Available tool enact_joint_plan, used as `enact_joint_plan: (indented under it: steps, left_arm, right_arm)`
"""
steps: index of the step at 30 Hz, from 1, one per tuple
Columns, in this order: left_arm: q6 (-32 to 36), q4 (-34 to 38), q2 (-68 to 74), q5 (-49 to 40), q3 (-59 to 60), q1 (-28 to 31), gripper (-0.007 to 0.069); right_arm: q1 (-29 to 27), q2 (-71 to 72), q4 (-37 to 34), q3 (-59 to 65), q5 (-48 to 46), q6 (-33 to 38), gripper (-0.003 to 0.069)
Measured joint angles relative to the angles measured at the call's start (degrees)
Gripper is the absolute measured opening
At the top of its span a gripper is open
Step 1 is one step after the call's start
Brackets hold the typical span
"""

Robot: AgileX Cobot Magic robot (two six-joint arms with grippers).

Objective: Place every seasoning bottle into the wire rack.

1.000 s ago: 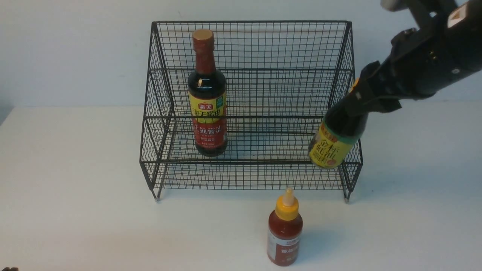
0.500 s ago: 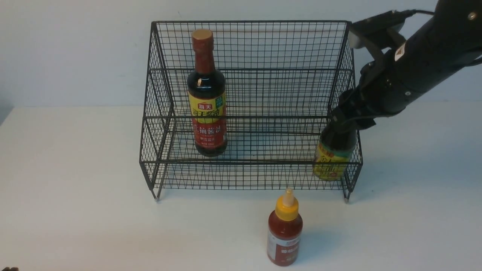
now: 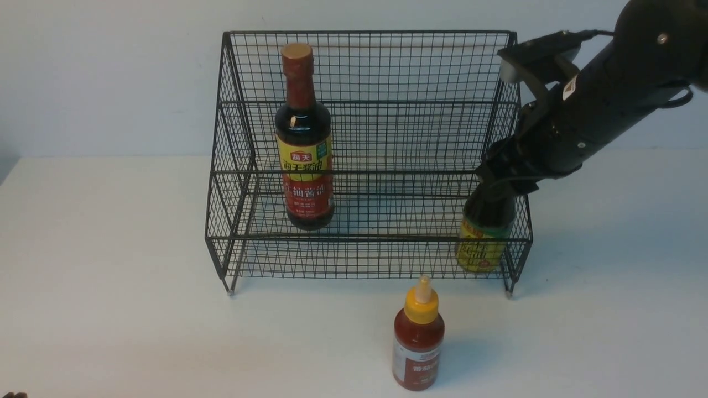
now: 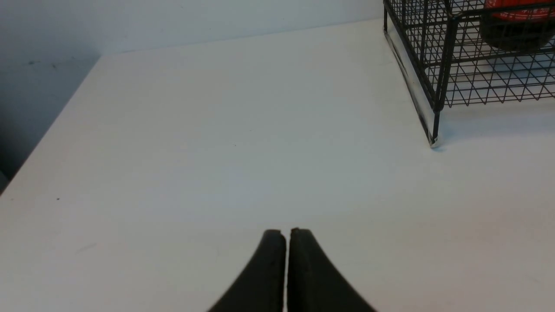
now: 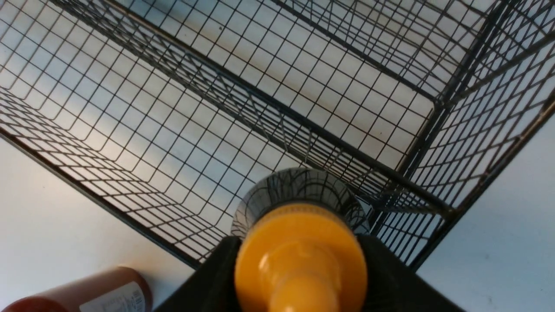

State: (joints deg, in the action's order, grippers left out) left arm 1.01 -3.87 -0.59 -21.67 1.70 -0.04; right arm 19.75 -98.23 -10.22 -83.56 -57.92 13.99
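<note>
Squat bottle (image 3: 480, 250) in wire rack (image 3: 365, 32), cap (image 5: 299, 255) between right jaws

We see a black wire rack (image 3: 387, 239) of square mesh on a white worktop (image 3: 110, 287). The tall dark soy-sauce bottle (image 3: 304, 166) has a red neck, tan cap and a yellow-over-red label. At the rack's right end, the squat dark bottle (image 3: 482, 246) carries a yellow label edged green and an orange-yellow cap. Near the worktop's front edge, the small red bottle (image 3: 418, 345) has a yellow cap, pale nozzle and white-patched label.
</note>
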Motion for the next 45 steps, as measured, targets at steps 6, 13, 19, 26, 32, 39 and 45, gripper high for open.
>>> enact_joint_plan:
  steps: [6,13,19,26,32,39,45]
  left_arm:
    - [0.0,0.0,0.0,0.0,0.0,0.0,-0.0005]
    - [0.0,0.0,0.0,0.0,0.0,0.0,-0.0005]
    - [0.0,0.0,0.0,0.0,0.0,0.0,-0.0005]
    - [0.0,0.0,0.0,0.0,0.0,0.0,-0.0005]
    - [0.0,0.0,0.0,0.0,0.0,0.0,-0.0005]
    - [0.0,0.0,0.0,0.0,0.0,0.0,-0.0005]
    - [0.0,0.0,0.0,0.0,0.0,0.0,-0.0005]
  right_arm:
    - [0.0,0.0,-0.42,-0.95,-0.35,-1.07,0.0382]
    - [0.0,0.78,-0.1,-8.62,-8.71,-4.78,0.0555]
    - [0.0,4.85,-0.1,-15.62,-13.21,-6.75,0.054]
    - [0.0,15.58,-0.27,-15.5,-14.32,-9.36,0.0297]
    - [0.0,37.33,-0.27,-5.98,-14.48,-9.59,0.0015]
    - [0.0,66.41,-0.32,16.0,-7.77,-9.59,-0.0014]
    - [0.0,91.02,-5.44,44.24,18.64,-6.48,-0.0015]
